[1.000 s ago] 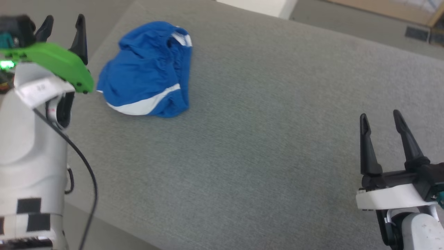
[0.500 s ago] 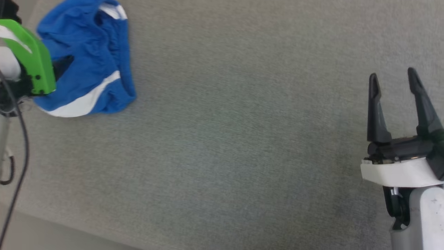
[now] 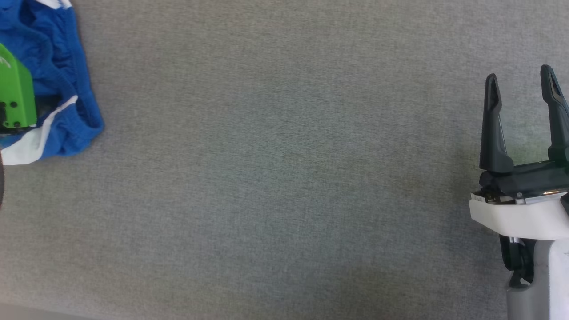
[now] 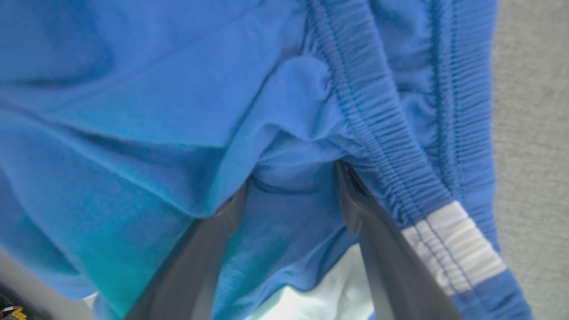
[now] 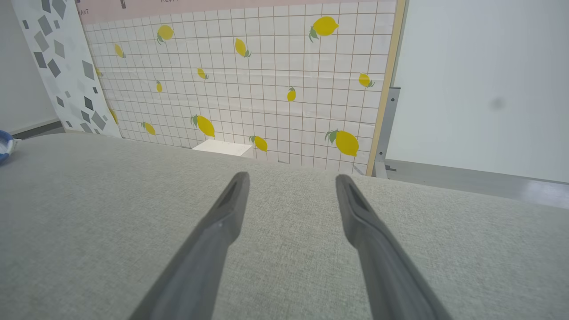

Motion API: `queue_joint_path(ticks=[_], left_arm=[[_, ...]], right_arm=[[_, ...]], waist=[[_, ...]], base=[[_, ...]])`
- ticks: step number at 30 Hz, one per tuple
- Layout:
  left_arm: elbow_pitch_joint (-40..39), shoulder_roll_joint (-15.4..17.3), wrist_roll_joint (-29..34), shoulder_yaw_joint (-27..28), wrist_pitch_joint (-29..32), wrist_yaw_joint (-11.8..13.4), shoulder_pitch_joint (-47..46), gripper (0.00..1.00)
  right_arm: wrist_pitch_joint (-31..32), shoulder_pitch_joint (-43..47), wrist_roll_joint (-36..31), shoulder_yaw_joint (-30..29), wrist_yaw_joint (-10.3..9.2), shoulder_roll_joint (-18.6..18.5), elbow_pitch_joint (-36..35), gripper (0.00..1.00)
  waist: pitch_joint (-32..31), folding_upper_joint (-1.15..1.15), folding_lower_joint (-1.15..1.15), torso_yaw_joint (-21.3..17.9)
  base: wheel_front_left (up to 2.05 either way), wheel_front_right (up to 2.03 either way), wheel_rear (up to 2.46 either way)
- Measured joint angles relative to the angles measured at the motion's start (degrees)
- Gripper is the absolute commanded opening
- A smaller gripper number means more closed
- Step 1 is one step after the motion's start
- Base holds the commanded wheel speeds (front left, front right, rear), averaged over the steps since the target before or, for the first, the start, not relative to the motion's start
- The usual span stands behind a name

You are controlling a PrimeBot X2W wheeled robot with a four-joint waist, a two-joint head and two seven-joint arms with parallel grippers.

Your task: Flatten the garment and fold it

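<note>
Head view straight down on grey surface [image 3: 284, 178]; left wrist view tight on garment [image 4: 155, 98] there; right wrist view low over same surface, facing lemon wall [image 5: 266, 75]

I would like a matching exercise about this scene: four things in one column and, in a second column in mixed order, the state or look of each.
Things:
1. garment
2. left gripper
3. right gripper
4. wall panel

States:
A. open, above the bare grey surface
B. printed with yellow lemons
C. blue, crumpled
D. open, fingertips against the garment

Pairs: 1-C, 2-D, 3-A, 4-B
</note>
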Motion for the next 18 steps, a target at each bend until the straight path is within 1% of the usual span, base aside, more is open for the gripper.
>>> queue_joint_path(ticks=[1,7,12,14,18], left_arm=[[0.38,0.42,-0.02,-0.48,0.01,0.0,-0.44,0.0],[1.1,1.3,-2.37,-3.1,-2.09,0.03,-1.56,0.0],[1.34,1.37,-4.28,-5.68,-4.1,0.01,-1.43,0.0],[0.55,1.45,-5.16,-6.54,-5.7,0.01,-1.4,0.0],[-3.61,2.48,-5.95,-10.4,-7.58,0.01,-1.7,0.0]], right_arm=[[0.0,0.0,-0.11,-0.02,0.0,0.0,-0.08,1.0],[0.0,0.02,-0.14,0.18,0.0,-0.01,0.12,1.0],[0.0,0.4,0.09,0.07,0.0,-0.01,1.19,1.0],[0.0,0.6,0.49,-0.12,0.0,-0.01,1.65,1.0],[0.0,2.13,1.16,-0.64,0.0,-0.01,2.65,1.0]], waist=[[0.27,0.0,0.0,-0.28],[-0.61,0.0,0.0,-0.69],[-3.39,-0.01,0.0,-0.14],[-4.71,-0.01,0.0,0.13],[-7.83,-0.01,0.0,0.76]], base=[[0.0,0.0,0.0],[0.0,0.0,0.0],[0.0,0.0,0.0],[0.0,0.0,0.0],[0.0,0.0,0.0]])
